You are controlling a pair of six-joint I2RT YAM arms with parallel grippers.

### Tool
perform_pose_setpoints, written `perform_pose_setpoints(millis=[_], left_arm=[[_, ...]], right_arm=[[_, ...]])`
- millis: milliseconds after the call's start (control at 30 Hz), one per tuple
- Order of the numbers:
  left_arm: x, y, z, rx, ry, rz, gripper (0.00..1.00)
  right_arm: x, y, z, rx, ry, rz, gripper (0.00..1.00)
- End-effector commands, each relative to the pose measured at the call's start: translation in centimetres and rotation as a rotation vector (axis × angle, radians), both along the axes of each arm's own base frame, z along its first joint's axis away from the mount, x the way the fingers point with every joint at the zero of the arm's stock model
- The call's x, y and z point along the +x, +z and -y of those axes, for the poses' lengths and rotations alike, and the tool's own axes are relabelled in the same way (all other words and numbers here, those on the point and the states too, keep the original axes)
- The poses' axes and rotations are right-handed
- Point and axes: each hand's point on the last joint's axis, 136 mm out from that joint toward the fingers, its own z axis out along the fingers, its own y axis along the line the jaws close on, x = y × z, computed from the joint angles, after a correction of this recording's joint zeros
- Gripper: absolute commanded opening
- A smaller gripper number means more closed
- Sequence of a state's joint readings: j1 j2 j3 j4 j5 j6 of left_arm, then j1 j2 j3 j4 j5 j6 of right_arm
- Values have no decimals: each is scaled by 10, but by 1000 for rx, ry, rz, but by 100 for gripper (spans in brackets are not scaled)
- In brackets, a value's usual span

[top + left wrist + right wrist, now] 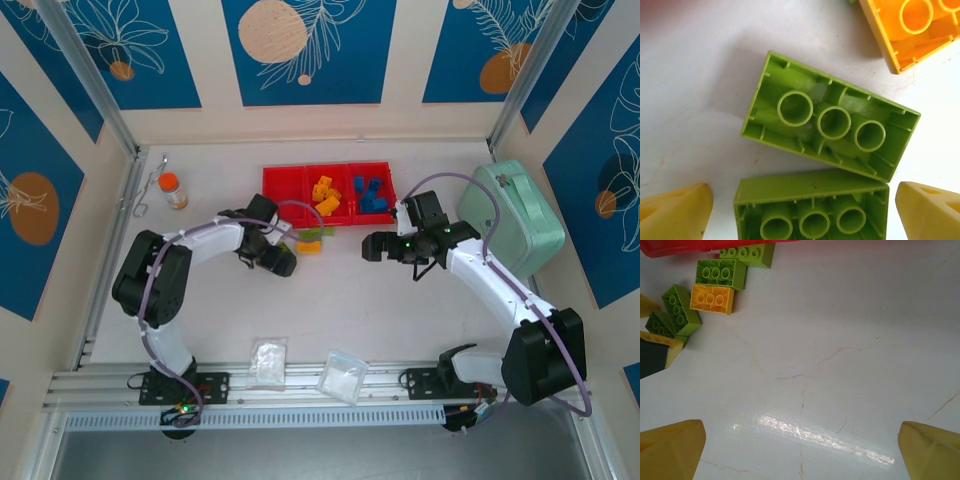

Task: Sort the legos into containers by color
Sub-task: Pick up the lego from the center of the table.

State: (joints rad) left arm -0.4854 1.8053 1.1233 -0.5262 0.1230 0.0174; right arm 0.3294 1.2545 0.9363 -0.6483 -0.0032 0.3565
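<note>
Because the released left hand (pixel 802 212) straddles a lime green lego (pixel 810 192), long axis running finger to finger, it is nearer than the released right hand (pixel 801 450).

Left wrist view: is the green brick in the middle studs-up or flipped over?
Flipped over: the lime green brick shows its hollow underside and three round tubes facing up.

orange brick (pixel 912 31) cropped, lower green brick (pixel 810 202) cropped
</note>
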Motion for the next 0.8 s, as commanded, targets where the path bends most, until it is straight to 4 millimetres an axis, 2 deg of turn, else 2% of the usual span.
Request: perform_pose_setpoints(millis=[0, 367, 433, 600, 767], left_arm=[[0, -6, 2, 40, -44, -14, 90], [-13, -23, -4, 86, -13, -61, 78], [-16, -24, -4, 107, -20, -59, 71], [-19, -16, -1, 128, -7, -9, 61], [-13, 2, -13, 151, 70, 53, 52]], right_arm=[[1, 5, -2, -3, 8, 0, 99], [6, 7, -4, -6, 17, 3, 99], [7, 8, -4, -4, 15, 4, 99], [7, 7, -4, -6, 9, 7, 99], [6, 8, -1, -16, 1, 18, 99]])
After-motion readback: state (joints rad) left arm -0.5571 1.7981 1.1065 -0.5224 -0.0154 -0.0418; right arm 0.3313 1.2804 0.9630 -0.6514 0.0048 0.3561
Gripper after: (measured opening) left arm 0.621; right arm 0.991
